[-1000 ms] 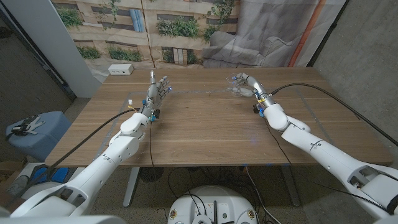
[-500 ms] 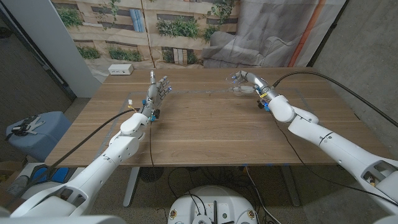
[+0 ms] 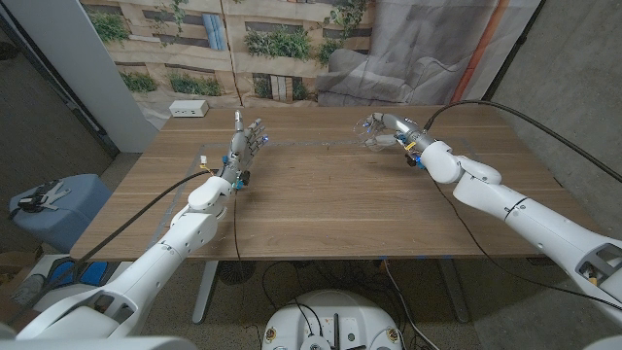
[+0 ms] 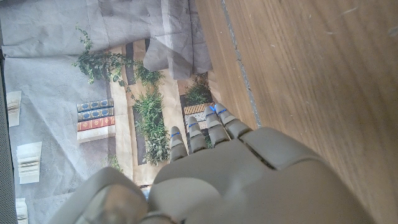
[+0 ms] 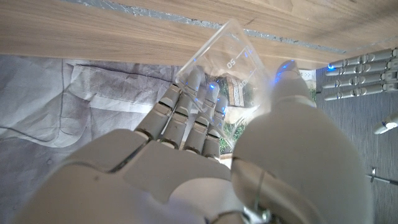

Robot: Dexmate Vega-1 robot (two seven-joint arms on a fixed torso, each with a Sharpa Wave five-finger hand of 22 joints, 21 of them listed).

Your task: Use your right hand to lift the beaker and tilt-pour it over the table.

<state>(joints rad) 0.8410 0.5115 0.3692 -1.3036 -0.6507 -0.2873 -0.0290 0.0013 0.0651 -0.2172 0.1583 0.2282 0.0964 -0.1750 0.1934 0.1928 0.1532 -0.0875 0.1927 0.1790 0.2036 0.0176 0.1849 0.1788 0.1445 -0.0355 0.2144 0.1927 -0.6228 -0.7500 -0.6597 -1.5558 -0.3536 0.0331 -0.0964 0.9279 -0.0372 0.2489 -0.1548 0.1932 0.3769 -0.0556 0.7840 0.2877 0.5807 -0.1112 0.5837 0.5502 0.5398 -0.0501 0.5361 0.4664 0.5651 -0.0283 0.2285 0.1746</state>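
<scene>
Right hand [image 3: 397, 127] grips the clear beaker [image 3: 371, 126] between thumb and fingers, tilted above the table's [image 3: 321, 204] far edge. Left hand [image 3: 248, 139] holds nothing, fingers straight, close together

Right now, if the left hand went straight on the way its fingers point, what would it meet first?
Likely nothing on the table: the left hand points toward the far edge, where the wood looks bare. Beyond is the backdrop; depth is unclear.

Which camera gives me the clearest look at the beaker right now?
The right wrist view: the beaker sits close up, tilted in the right robot hand, its printed scale visible. In the head view it is a small clear glint far across the table.
</scene>
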